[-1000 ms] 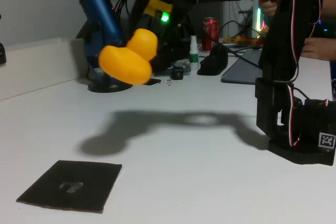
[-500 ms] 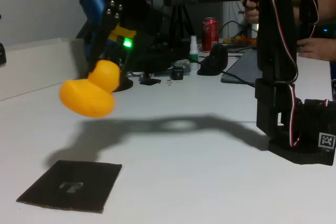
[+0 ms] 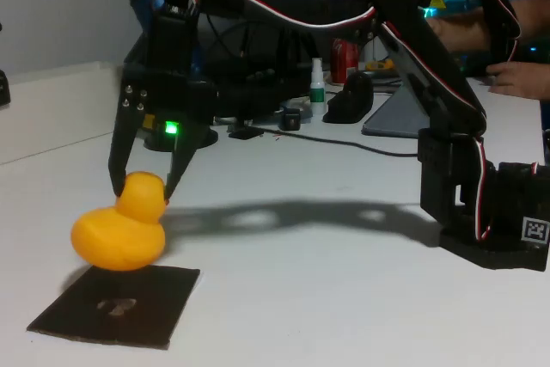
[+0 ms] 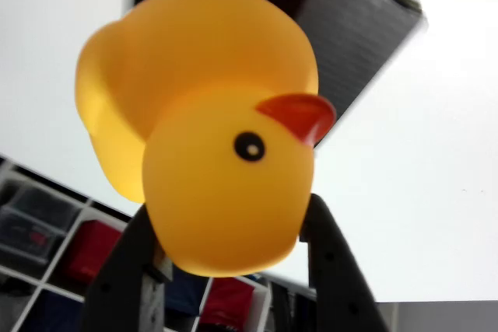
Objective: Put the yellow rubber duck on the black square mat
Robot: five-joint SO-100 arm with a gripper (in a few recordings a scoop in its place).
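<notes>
One tool [image 3: 142, 191] is clenching the yellow rubber duck [image 3: 119, 234] by its head, hanging it just above the black square mat [image 3: 116, 302] on the white bench [image 3: 326, 290]; placing step, next needing lowering and releasing.

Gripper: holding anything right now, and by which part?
Yes. The gripper grips the yellow rubber duck by its head, one finger on each side, with the body hanging below, just above the black square mat.
</notes>
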